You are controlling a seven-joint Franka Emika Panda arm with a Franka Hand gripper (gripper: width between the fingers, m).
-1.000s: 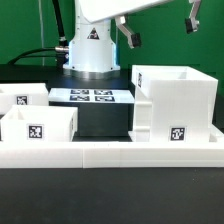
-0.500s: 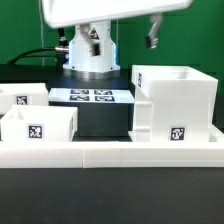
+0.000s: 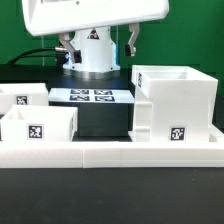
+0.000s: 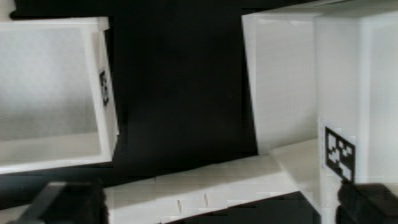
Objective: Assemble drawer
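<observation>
The big white casing (image 3: 176, 104) stands at the exterior view's right, open on top, with a marker tag on its front. Two small white trays (image 3: 38, 126) (image 3: 22, 98) stand at the exterior view's left. My gripper (image 3: 102, 45) hangs high above the table's front middle, open and empty, its two fingers (image 3: 132, 42) spread wide. In the wrist view the gripper (image 4: 222, 205) looks down on the dark gap between one tray (image 4: 54, 100) and the casing (image 4: 320, 90). It touches neither.
A long low white wall (image 3: 110, 153) runs along the table's front and shows in the wrist view (image 4: 231, 180). The marker board (image 3: 92, 96) lies flat at the back middle. The robot base (image 3: 95, 62) stands behind it, with black cables to the exterior view's left.
My gripper has moved toward the exterior view's left and slightly lower, from above the casing to above the middle. It stays open. The parts have not moved.
</observation>
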